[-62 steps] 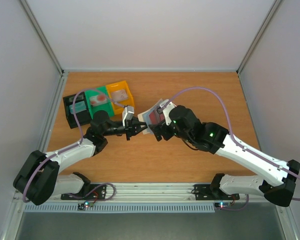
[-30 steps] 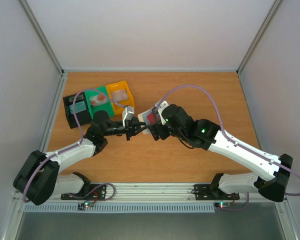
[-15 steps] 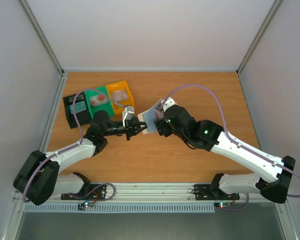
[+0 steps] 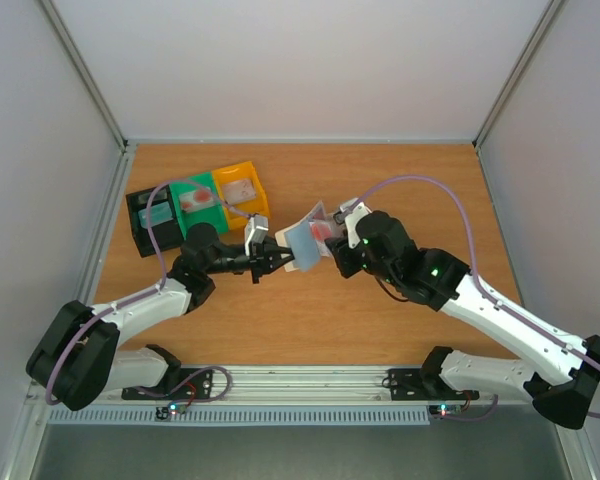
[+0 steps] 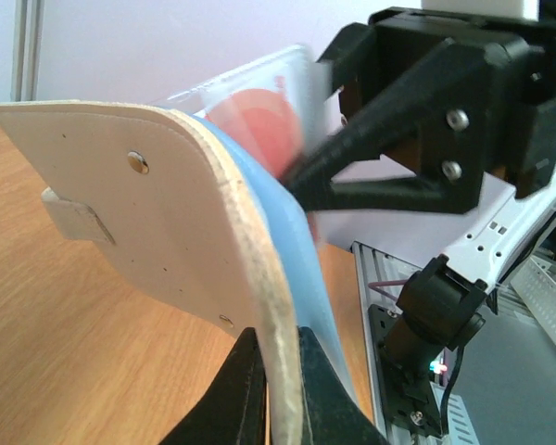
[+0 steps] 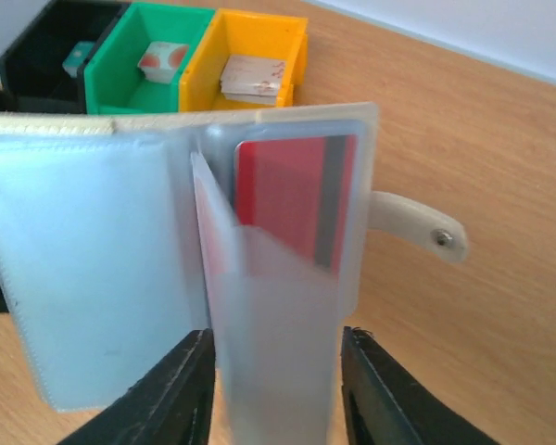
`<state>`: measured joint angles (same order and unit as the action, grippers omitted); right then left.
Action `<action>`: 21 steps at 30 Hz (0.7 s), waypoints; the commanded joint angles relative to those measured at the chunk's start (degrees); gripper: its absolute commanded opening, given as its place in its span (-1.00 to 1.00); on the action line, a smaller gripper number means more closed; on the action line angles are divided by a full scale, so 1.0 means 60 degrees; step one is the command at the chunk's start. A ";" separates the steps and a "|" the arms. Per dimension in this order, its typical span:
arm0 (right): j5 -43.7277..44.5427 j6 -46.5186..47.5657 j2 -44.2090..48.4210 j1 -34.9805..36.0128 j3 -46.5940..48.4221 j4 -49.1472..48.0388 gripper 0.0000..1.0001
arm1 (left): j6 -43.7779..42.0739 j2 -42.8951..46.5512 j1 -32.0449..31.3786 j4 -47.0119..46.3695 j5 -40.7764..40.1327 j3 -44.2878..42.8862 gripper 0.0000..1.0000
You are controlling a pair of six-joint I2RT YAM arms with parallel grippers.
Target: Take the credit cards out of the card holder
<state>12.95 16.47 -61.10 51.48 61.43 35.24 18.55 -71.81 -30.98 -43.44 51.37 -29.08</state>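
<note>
Holder on edge, spread sideways; left gripper clamps it, right gripper still closing on it.

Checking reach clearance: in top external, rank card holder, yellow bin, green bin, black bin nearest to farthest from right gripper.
1. Translucent pale-blue plastic card holder, at the right gripper.
2. Yellow plastic bin, back left.
3. Green plastic bin, left of yellow.
4. Black plastic bin, leftmost.

No legible text, labels, brands or numbers on anything.
</note>
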 commanded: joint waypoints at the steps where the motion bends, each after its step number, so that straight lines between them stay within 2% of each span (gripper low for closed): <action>1: -0.0964 -0.0088 0.0208 -0.0420 -0.0116 -0.0294 -0.28 | -0.0293 0.0221 -0.0066 -0.1029 0.0273 0.0131 -1.00; 5: -0.1859 0.0039 0.0091 -0.0586 -0.0157 -0.0488 -0.44 | -0.0357 0.0256 -0.0065 -0.1143 0.0503 0.0174 -0.99; 9: -0.3837 -0.0061 0.0230 -0.1256 -0.0423 -0.0928 -0.62 | -0.0327 0.0306 -0.0062 -0.1300 0.0651 0.0215 -0.99; 15: -0.5119 -0.0305 0.0233 -0.1870 -0.0618 -0.1110 -0.60 | -0.0337 0.0327 -0.0066 -0.1340 0.0715 0.0212 -0.99; 16: -0.5308 -0.0316 0.0249 -0.1915 -0.0635 -0.1164 -0.63 | -0.0348 0.0333 -0.0058 -0.1351 0.0736 0.0204 -1.00; 19: -0.5662 -0.0353 0.0291 -0.2052 -0.0665 -0.1332 -0.96 | -0.0364 0.0345 -0.0065 -0.1351 0.0761 0.0220 -1.00; 21: -0.5835 -0.0382 0.0335 -0.2170 -0.0685 -0.1374 -0.98 | -0.0377 0.0359 -0.0066 -0.1319 0.0752 0.0231 -1.00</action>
<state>-16.88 14.98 -60.34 39.79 57.80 29.52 18.35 -71.22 -31.00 -45.82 55.07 -28.14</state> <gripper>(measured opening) 0.025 0.041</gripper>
